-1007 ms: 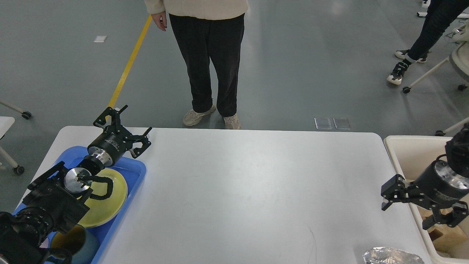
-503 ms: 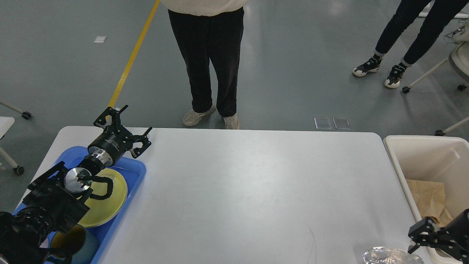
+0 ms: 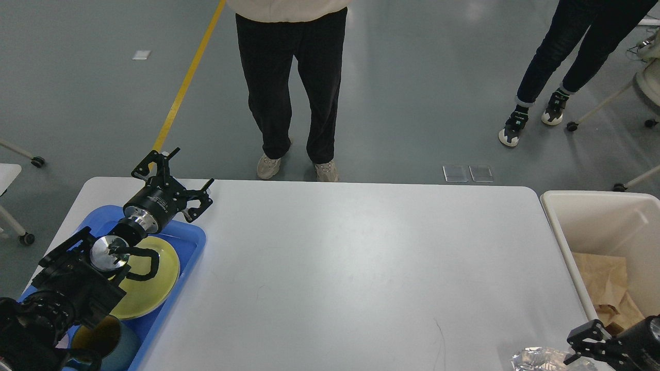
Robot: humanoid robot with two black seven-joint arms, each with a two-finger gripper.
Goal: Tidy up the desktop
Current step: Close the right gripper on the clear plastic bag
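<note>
Blue tray point(image 3: 193, 238): lies on the left end of the surface, under my left arm, its near end running out of view.
Yellow plate point(image 3: 157, 286): lies flat inside the tray, partly hidden by the arm.
Cup point(image 3: 105, 337): dark outside, ochre inside, stands in the near part of the tray, close to the plate, half covered by the arm.
Left hand point(image 3: 172, 172): held above the far left corner of the surface, beyond the tray's far rim; fingers spread apart with nothing between them.
Desktop point(image 3: 340, 268): fills the middle of the view between tray and bin; white, smooth, rounded corners, broad middle bare, a thin dark scratch near the front right.
Person in dark trousers point(image 3: 291, 82): stands on the grey floor just beyond the far edge of the surface.
Foil wad point(image 3: 541, 359): crumpled, silver, at the front right edge of the surface, cut off by the frame.
Right hand point(image 3: 588, 346): low at the front right corner, just beside the foil; too dark and small, cannot tell how its fingers are set.
Cream bin point(image 3: 562, 242): stands beside the right edge of the surface, brown paper point(image 3: 606, 283) inside.
Second person point(image 3: 559, 62): walking on the floor, far right.
</note>
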